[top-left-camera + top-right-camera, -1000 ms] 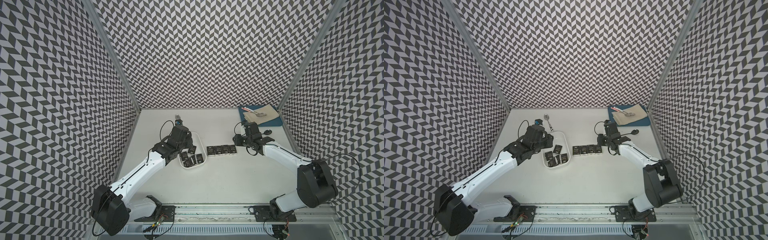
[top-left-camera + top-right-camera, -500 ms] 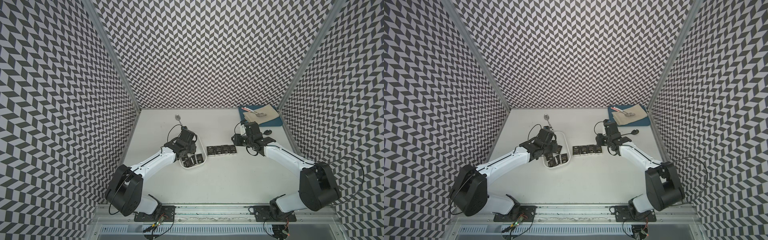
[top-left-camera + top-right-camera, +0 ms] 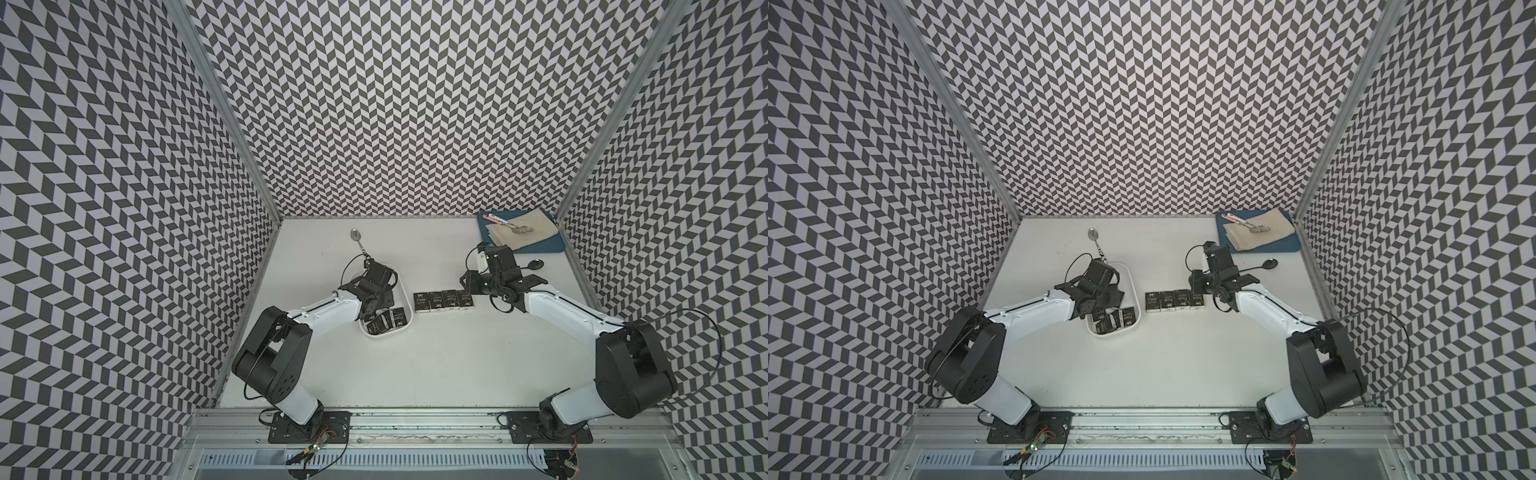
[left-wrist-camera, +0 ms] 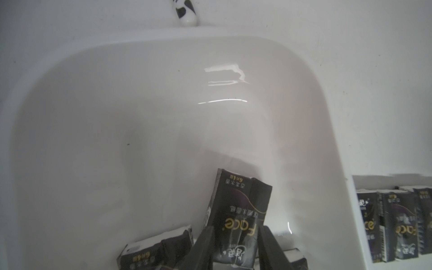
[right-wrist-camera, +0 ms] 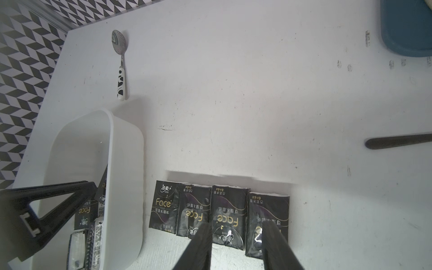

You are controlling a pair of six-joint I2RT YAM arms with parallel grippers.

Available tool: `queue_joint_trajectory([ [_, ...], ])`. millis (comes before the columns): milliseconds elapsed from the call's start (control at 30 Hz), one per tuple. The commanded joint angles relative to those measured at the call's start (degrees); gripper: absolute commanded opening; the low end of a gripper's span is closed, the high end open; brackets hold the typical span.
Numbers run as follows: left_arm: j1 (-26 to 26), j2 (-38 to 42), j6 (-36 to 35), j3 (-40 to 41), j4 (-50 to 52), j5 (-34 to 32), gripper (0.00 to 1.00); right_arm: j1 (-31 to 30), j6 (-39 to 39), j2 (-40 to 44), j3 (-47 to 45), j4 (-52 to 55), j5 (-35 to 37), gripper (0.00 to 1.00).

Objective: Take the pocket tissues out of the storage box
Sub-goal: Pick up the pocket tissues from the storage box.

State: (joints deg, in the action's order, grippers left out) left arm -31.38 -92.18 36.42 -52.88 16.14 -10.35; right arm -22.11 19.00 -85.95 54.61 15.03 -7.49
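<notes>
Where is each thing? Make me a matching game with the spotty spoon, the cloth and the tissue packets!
Things: 1 spotty-handled spoon; 2 beige cloth; 3 row of four packets; 4 tilted packet.
Places: A on the blue tray; B in the left gripper; C on the table behind the storage box; D on the table beside the storage box.
Pairs: 1-C; 2-A; 3-D; 4-B.
</notes>
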Motion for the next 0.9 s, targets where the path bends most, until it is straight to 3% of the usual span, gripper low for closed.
queue_joint_trajectory([
  [0, 0.35, -1.54, 0.89, 0.88, -2.84, -1.16, 0.36, -0.35, -0.94, 0.26, 0.05, -0.73, 0.36, 0.40],
  [367, 1.09, -3.90, 0.05, -2.08, -1.07, -4.50, 0.36, -0.94, -1.78, 0.15, 1.65, 1.30, 0.94, 0.40],
  [867, 0.91, -4.94, 0.20, 1.58, -4.02, -1.33, 0.35, -1.36, -1.49, 1.09, 1.11, 1.21, 1.16, 0.41],
])
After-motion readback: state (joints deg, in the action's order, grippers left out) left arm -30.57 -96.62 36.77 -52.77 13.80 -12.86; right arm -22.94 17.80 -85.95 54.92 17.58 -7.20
